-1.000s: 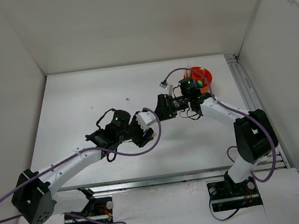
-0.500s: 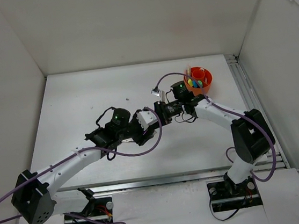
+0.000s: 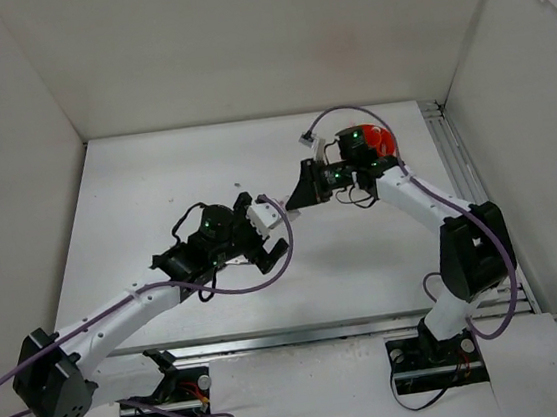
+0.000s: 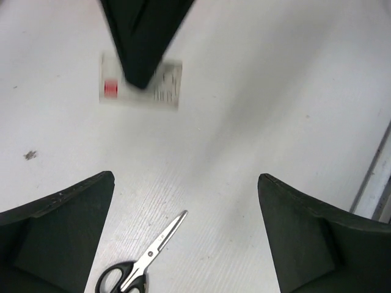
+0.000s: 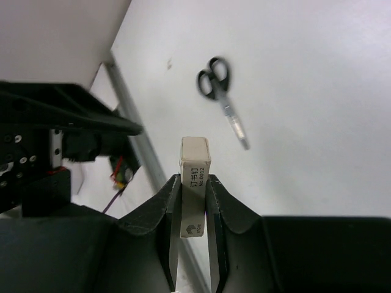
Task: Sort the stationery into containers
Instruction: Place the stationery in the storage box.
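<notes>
Handover looks done since a second ago: the left fingers (image 4: 67, 213) have let go and swung wide open, and the right fingers (image 5: 165, 207) have clamped shut on the small white box (image 5: 195, 155). We see the right arm (image 3: 425, 212) pulled back a bit, so its wrist now sits over the orange cup (image 3: 383, 139) and hides part of it. Its fingers point left toward the other arm. The left arm (image 3: 133, 303) stretches diagonally from its base across the worktop (image 3: 145, 183). Its fingers aim at the right arm's, near them but not touching.

From the left wrist we get the box all blurry, pinched by a dark fingertip just beyond the open fingers. From the right wrist it sticks out past the fingertips, printed label facing the camera. The black-handled scissors (image 4: 143, 262) lie flat on the worktop under the left fingers, blades together, nothing touching them.
</notes>
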You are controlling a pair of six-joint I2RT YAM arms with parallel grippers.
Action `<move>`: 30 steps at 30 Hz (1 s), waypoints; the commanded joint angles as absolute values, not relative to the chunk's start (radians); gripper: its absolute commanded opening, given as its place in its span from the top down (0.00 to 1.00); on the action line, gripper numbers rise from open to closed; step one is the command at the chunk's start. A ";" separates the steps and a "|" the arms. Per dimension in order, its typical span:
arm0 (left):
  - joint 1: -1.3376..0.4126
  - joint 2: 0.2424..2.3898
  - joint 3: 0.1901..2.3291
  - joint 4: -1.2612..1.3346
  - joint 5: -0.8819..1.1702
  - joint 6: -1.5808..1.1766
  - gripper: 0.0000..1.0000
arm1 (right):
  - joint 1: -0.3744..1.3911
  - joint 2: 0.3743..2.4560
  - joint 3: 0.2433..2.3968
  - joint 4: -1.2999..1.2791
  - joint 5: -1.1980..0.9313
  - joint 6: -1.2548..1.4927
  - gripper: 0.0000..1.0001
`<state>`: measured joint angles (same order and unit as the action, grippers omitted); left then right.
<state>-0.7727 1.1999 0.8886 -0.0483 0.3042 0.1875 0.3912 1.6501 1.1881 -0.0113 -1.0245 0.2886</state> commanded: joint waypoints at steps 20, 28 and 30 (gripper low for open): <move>-0.552 1.066 0.752 0.012 0.081 -0.163 0.00 | 0.022 1.992 1.931 -0.124 -0.091 -0.356 0.98; -0.525 1.117 0.779 0.006 0.129 -0.164 0.00 | -0.034 2.154 2.043 -0.123 -0.322 -0.575 0.96; -0.525 1.134 0.790 0.005 0.138 -0.164 0.00 | -0.040 2.157 2.022 -0.124 -0.396 -0.604 0.94</move>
<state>-0.5316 1.1210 0.7147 -0.0288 0.1017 -0.1486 -0.0200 2.2093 1.9617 -0.1764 -0.2775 -0.5018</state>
